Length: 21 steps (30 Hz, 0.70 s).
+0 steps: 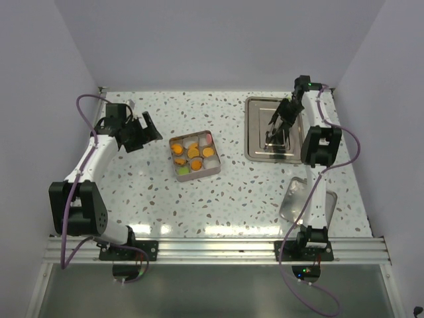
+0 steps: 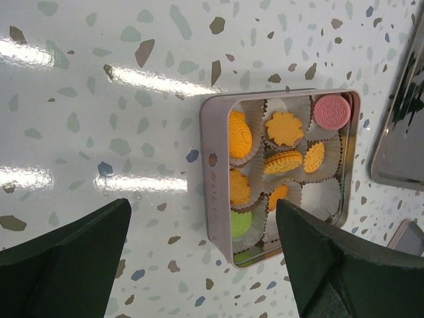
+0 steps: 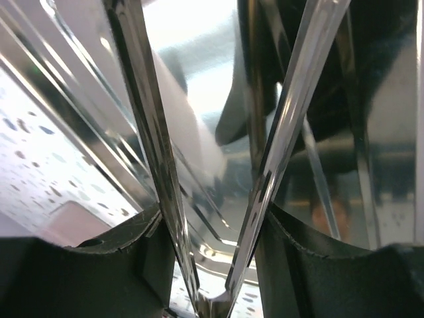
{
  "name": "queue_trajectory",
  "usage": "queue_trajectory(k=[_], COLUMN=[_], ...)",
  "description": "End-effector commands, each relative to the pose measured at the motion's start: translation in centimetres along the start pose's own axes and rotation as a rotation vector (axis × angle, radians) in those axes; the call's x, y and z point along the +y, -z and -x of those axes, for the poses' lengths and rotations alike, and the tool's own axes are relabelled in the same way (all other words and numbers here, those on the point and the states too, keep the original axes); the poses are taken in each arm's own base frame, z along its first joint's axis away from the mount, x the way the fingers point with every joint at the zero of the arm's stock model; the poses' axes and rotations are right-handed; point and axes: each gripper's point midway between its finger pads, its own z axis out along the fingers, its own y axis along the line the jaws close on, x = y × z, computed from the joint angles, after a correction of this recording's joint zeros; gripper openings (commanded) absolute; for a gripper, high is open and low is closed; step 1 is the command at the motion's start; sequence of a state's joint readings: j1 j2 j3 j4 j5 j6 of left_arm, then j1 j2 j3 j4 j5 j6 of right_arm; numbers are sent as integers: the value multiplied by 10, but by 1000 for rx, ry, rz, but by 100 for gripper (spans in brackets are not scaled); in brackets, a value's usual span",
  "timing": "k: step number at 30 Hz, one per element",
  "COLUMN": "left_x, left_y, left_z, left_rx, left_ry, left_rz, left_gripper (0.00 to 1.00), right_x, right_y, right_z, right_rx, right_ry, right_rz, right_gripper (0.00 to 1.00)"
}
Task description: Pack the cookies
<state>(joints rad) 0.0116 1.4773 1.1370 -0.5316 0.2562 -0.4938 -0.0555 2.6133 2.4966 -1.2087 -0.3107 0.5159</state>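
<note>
surface (image 1: 218,192): white w/ terrazzo specks, grey, blue-grey, brown, pale green
tin (image 2: 217,185): pale pink wall, small dark mark on the side
cookies (image 2: 285,162): mostly orange; 1 pink, 1 green; one orange w/ darker stripe in the middle
paper cups (image 2: 328,192): white, crinkled
tray (image 1: 255,129): shiny silver metal
tongs (image 3: 149,126): mirror-bright silver
left end effector (image 1: 136,132): black
right end effector (image 1: 283,119): black
arms (image 1: 89,162): white links, black joints
cables (image 1: 83,103): purple
</note>
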Motion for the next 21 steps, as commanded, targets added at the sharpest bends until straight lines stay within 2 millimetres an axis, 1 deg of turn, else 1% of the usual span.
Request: queue_trajectory(k=[1, 3, 4, 5, 9, 13, 15, 17, 18, 19, 21], left_x=[-7, -7, -7, -6, -6, -6, -6, -7, -7, -8, -8], left_y=[5, 7, 8, 9, 14, 15, 16, 18, 18, 18, 20], left_z=[16, 17, 17, 17, 18, 17, 16, 17, 18, 18, 18], left_rx=[-45, -48, -51, -49, -62, -66, -68, -78, -80, -82, -89], left_ry=[9, 11, 14, 16, 29, 42, 45, 53, 56, 59, 63], left_rz=[-4, 3, 9, 11, 20, 24, 22, 20, 20, 18, 14], left_gripper=[96, 96, 96, 96, 96, 96, 96, 96, 96, 96, 96], right_x=[29, 29, 32, 30, 27, 23, 22, 21, 24, 21, 19], right_y=[10, 3, 3, -4, -10, -9, -7, -5, 3, 1, 4], right_z=[28, 31, 34, 34, 35, 36, 36, 30, 29, 24, 16], right_rx=[-91, -85, -85, -74, -60, -50, -45, -30, -30, -14, 3], right_ry=[-12, -42, -48, -64, -84, -97, -95, -88, -82, -80, -75], right_rz=[134, 153, 174, 174, 185, 196, 202, 197, 208, 201, 198], right_gripper=[47, 47, 47, 46, 45, 38, 33, 29, 26, 24, 20])
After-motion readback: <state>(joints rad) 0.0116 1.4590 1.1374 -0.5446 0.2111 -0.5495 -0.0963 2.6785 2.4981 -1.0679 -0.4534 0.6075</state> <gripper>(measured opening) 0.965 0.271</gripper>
